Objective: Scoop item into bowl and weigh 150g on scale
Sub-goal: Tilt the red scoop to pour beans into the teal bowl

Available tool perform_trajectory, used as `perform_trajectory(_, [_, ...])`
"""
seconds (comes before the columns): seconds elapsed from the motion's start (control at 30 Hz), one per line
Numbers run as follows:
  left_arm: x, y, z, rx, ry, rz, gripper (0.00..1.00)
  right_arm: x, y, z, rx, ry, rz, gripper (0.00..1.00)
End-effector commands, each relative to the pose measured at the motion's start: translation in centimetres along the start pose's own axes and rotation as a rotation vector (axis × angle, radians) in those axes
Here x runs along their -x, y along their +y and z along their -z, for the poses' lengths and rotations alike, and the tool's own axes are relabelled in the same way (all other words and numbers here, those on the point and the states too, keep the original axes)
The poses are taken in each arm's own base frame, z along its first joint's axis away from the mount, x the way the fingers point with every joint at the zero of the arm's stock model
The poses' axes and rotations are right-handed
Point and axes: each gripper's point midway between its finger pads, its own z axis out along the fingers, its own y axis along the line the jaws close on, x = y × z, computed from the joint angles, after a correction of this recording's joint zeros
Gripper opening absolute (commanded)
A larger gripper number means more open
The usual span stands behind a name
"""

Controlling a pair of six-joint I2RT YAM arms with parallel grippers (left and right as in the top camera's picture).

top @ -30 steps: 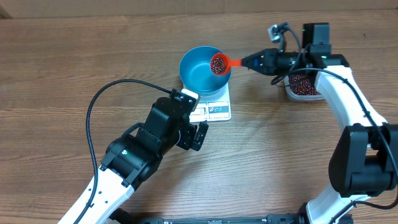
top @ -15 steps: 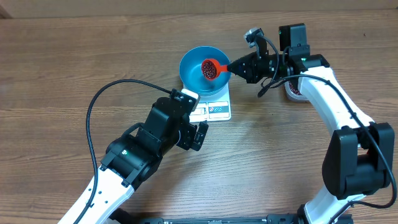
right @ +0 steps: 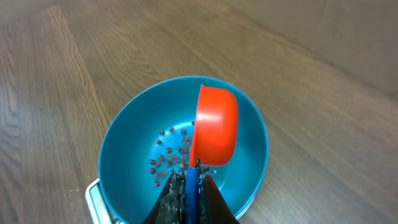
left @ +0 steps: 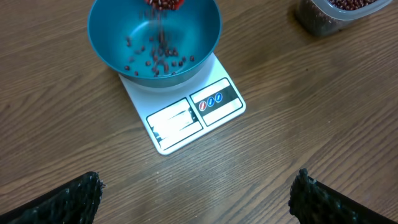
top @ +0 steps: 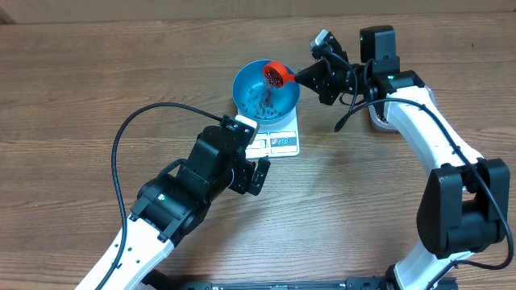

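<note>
- Beans (left: pixel 158 56): small, dark red-brown. A thin scatter lies on the floor of the bowl, and a blurred stream drops from the scoop above. The load is judged well short of the target weight.
- Bowl (left: pixel 205 31): teal blue, round, upright. It sits on the far part of the scale, so whatever lands in it is weighed at once.
- Scale (left: pixel 186 118): flat, white, rectangular. The display and buttons run along the near edge, clear of the bowl and facing the left wrist camera. The reading is too small to tell.
- Scoop (right: pixel 214 127): orange cup on a blue handle, tipped on its side over the bowl's middle. This tilt lets the contents pour inside the rim rather than onto the desk.
- Right tool (right: pixel 186 186): clamped tight on the scoop's handle, reaching in from the bowl's right side.
- Left tool (left: pixel 196 202): fingers spread wide, gripping nothing. It hovers near the scale's front, apart from it. Judged parked there to watch the display.
- Tub (left: pixel 317 18): clear plastic, holding the bean supply. It stands to the right of the scale, within the right arm's reach.
- Cable (top: pixel 121 145): black, looping over the desk beside the left arm.
- Desk (top: pixel 81 80): brown wood grain, matte, level. No spilled beans are visible. Only a plain strip beyond it shows.
</note>
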Motion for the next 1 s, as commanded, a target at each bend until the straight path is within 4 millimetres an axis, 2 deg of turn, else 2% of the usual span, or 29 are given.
perform_trajectory(0.0, [-0.2, 0.1, -0.1, -0.001, 0.004, -0.016, 0.99, 0.4, 0.1, -0.1, 0.002, -0.012, 0.038, 0.04])
perform_trajectory(0.27, [-0.2, 0.2, -0.1, 0.003, 0.003, -0.017, 1.0, 2.1, 0.4, 0.8, 0.002, -0.024, 0.142, 0.04])
perform_trajectory(0.77, [-0.2, 0.2, -0.1, 0.006, 0.002, -0.017, 0.99, 7.0, 2.7, 5.2, -0.051, -0.101, 0.391, 0.04])
perform_trajectory(0.97, [-0.2, 0.2, -0.1, 0.006, 0.002, -0.017, 0.99, 7.2, 3.1, 5.6, -0.053, -0.097, 0.482, 0.04])
